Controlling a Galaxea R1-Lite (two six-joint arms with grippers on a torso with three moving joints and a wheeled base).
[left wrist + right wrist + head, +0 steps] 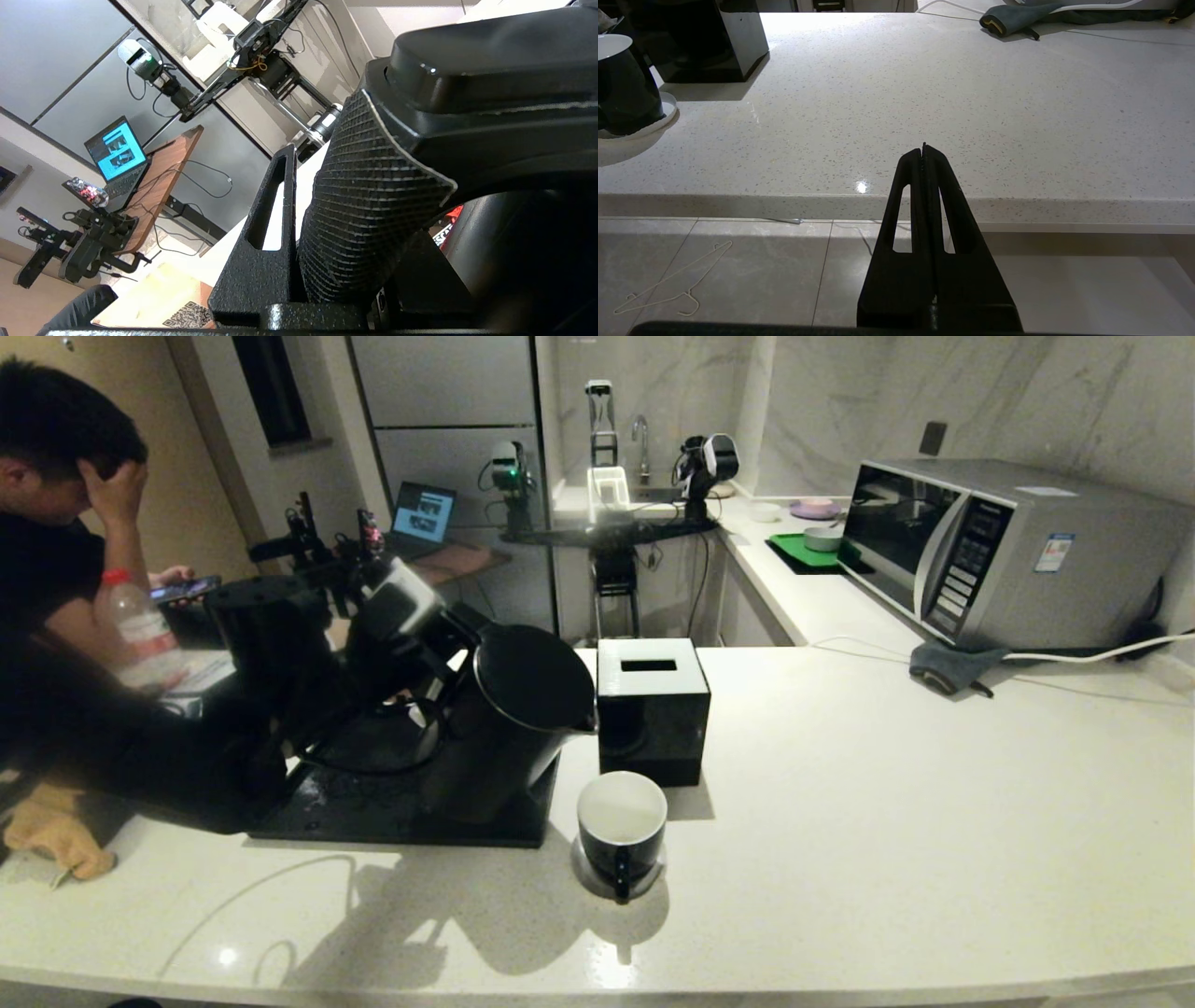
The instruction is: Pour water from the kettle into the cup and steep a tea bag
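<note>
We see left gripper (299,219) clamping matte kettle (509,728) handle (textured grip), tilted beside glossy cup (622,831); black tissue box (652,709) behind; right gripper (924,154) closed, empty.

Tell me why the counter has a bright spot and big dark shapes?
Head view: the kettle and cup cast long shadows toward the camera on the counter, with small lamp glare by its front edge. Right wrist view: another glare dot near the shut right tool.

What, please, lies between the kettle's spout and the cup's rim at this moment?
Nothing: in the head view the gap between the tilted kettle and the cup holds only bare counter; no stream shows.
</note>
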